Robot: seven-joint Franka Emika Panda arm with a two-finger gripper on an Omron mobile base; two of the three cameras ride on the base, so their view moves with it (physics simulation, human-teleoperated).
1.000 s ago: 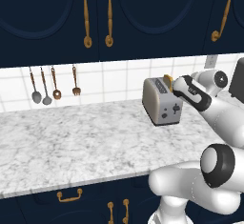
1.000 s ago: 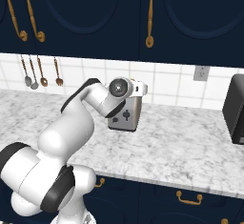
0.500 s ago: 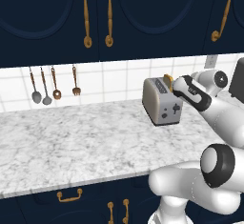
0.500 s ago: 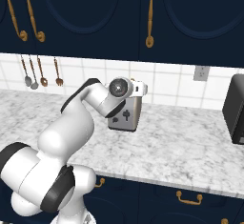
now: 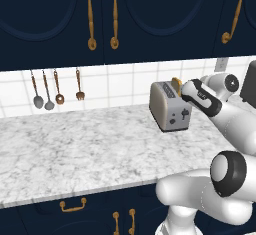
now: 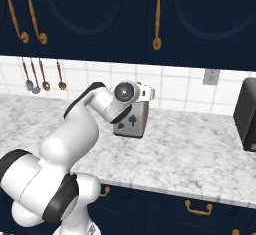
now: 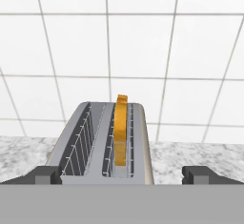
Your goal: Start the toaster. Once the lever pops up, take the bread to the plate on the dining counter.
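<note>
The silver toaster stands at the back of the marble counter, its narrow end face towards me. The small dark lever sits in its slot on that face. The bread, a golden slice, stands on edge in the right-hand slot and pokes out of the top. My gripper hovers just above the toaster's near end, looking along its slots. It is open, its fingertips set wider than the toaster, holding nothing. My arm hides part of the toaster in the right base view.
Spoons and a fork hang on the white tiled wall at the left. A dark boxy appliance stands on the counter at the right, to the right of a wall outlet. Navy cabinets with brass handles hang overhead.
</note>
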